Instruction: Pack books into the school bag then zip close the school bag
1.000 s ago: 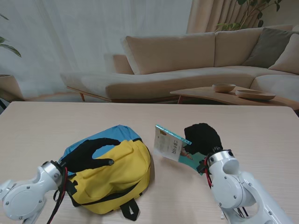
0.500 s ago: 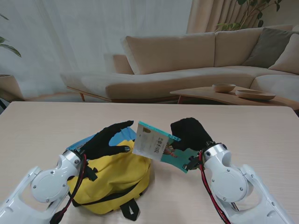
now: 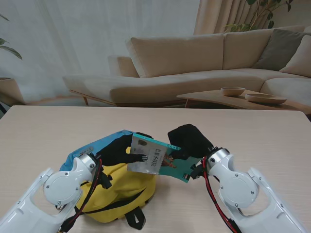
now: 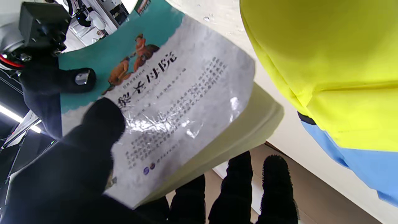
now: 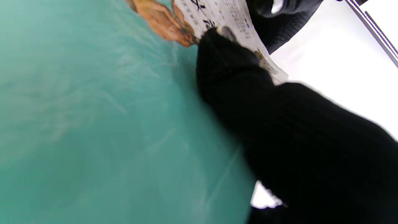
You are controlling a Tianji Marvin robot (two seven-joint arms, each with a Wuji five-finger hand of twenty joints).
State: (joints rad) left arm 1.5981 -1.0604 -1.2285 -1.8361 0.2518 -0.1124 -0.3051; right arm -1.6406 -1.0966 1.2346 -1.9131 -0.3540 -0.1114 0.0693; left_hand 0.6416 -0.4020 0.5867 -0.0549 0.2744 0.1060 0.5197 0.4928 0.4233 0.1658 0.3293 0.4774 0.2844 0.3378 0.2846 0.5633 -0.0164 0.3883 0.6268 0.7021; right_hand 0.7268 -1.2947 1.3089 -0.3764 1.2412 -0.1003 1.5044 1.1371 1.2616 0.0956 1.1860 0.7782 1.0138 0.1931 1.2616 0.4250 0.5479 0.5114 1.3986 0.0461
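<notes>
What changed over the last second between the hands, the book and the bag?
The right hand carried the book leftward over the school bag. The left hand lifted off the bag and took hold of the book's other end. The bag stayed put, and the right hand kept its grip.

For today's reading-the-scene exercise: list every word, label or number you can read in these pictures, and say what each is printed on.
"院": one large black character of the title on the cover of the book; the title's other characters are too distorted to read.
Columns of small print on the same cover: too small to read.
Round logos by the cover's edge: unreadable.
School bag: no text visible.
</notes>
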